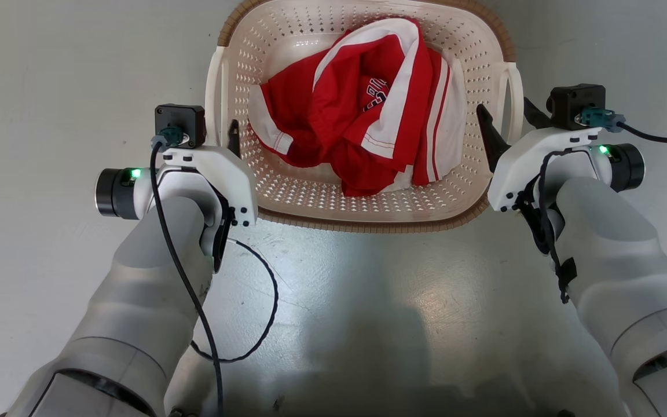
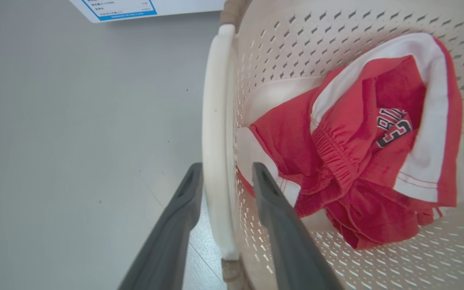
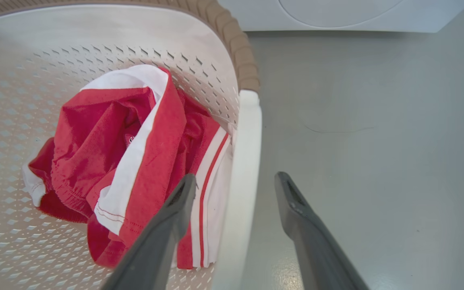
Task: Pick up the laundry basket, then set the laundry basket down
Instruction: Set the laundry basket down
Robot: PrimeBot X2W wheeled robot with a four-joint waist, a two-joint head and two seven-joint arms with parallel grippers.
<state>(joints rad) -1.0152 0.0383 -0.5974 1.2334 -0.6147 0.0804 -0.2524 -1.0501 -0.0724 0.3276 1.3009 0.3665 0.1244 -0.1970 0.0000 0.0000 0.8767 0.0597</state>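
Note:
The cream laundry basket (image 1: 287,191) with a brown rim sits on the grey floor straight ahead, with a red and white garment (image 1: 362,110) crumpled inside. My left gripper (image 1: 220,139) is open and straddles the basket's white left handle (image 2: 216,141), one finger outside and one inside the wall. The outer finger (image 2: 189,189) lies close against the handle. My right gripper (image 1: 510,121) is open too, around the white right handle (image 3: 248,161). There is a gap on each side between that handle and the fingers (image 3: 292,201). In the wrist views the left gripper (image 2: 226,177) and right gripper (image 3: 236,183) grip nothing.
A white washing machine front (image 3: 336,16) stands beyond the basket. A blue-edged label (image 2: 115,8) is on its front, past the left handle. A black cable (image 1: 264,301) loops off my left forearm over the bare grey floor (image 1: 368,301).

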